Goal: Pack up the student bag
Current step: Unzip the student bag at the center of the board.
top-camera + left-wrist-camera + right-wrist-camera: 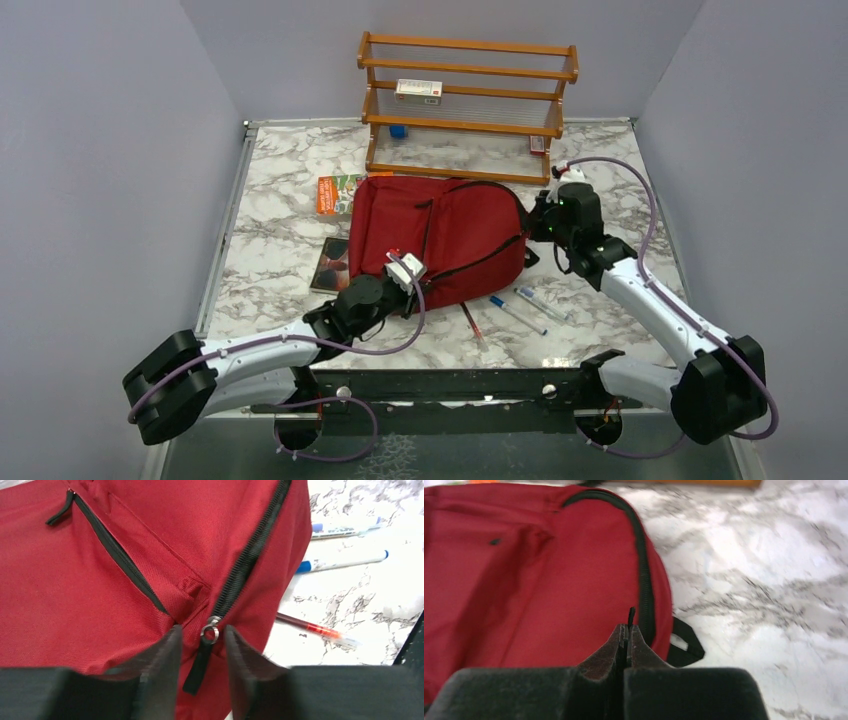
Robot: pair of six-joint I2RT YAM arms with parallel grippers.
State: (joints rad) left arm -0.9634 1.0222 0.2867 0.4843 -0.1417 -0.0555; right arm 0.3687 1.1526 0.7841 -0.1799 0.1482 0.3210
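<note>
- Left jaws spread astride the zipper pull (200, 662); closing askew could miss it.
- Right jaws pinch a black tab (631, 613) on the bag (524, 580); it could slip.

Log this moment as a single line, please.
student bag: flat on table | left gripper: open, straddling zipper pull | right gripper: shut on black tab

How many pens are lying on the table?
3. The red pen lies beside the student bag; the nearer blue pen is right of it; the farther blue pen lies just beyond. More may hide under the bag.
</note>
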